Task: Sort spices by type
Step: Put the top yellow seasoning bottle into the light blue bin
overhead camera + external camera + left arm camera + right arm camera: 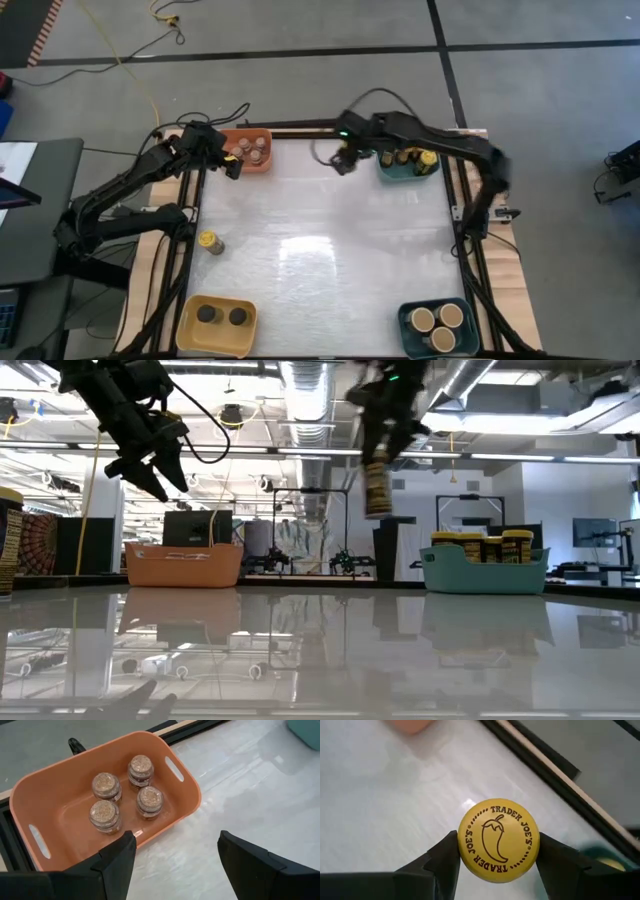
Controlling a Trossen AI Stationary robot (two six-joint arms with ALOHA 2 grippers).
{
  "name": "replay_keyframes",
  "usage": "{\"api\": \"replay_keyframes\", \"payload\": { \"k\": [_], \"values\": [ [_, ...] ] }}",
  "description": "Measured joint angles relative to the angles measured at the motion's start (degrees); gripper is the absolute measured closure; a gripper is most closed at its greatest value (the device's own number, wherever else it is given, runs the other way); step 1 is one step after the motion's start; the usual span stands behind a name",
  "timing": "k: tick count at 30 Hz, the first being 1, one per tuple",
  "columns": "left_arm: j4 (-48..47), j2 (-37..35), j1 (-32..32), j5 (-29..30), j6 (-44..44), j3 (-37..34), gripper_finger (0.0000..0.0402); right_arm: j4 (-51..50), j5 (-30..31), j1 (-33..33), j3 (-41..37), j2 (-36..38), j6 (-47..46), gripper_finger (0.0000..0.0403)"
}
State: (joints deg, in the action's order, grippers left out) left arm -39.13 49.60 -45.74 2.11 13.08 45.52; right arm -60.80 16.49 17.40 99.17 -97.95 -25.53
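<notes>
The right gripper (497, 851) is clamped on a yellow-lidded jar (377, 488), holding it upright in the air above the far side of the worktop (320, 250), just beside the far teal bin (405, 170). The lid (498, 840) has a chili pepper drawn on it. That teal bin already has several yellow-lidded jars (480, 546) standing in it.

The left gripper (175, 857) hangs with its jaws wide and nothing between them, over the near edge of the orange bin (185, 785) at the far left corner. 4 grey-topped jars (125, 795) stand upright in that bin, close together.

1 more yellow-lidded jar (209, 242) stands alone at the worktop's left edge. The near yellow bin (215, 325) holds 2 black-lidded jars (221, 316), and the near teal bin (438, 328) holds 3 tan-lidded jars (437, 324).
</notes>
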Motion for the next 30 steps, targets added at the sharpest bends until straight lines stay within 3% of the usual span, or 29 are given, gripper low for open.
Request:
{"api": "replay_keyframes", "payload": {
  "k": [6,12,17,30],
  "values": [
    [0.04,0.01,0.00,0.00,-1.94,0.00,0.0132,-1.75,8.69,-2.20,-15.48,15.94,-15.56,0.0159],
    [0.04,0.01,0.02,0.00,-4.39,0.00,0.0132,-6.67,13.75,-2.41,-25.87,25.71,-27.62,0.0159],
    [0.04,0.01,0.01,-0.02,-2.46,0.00,0.0132,-7.96,19.29,-3.54,-32.64,29.33,-34.33,0.0159],
    [0.07,0.00,0.00,-0.02,-0.20,0.00,0.0132,5.00,22.87,1.73,-46.17,29.70,-31.15,0.0158]
  ]
}}
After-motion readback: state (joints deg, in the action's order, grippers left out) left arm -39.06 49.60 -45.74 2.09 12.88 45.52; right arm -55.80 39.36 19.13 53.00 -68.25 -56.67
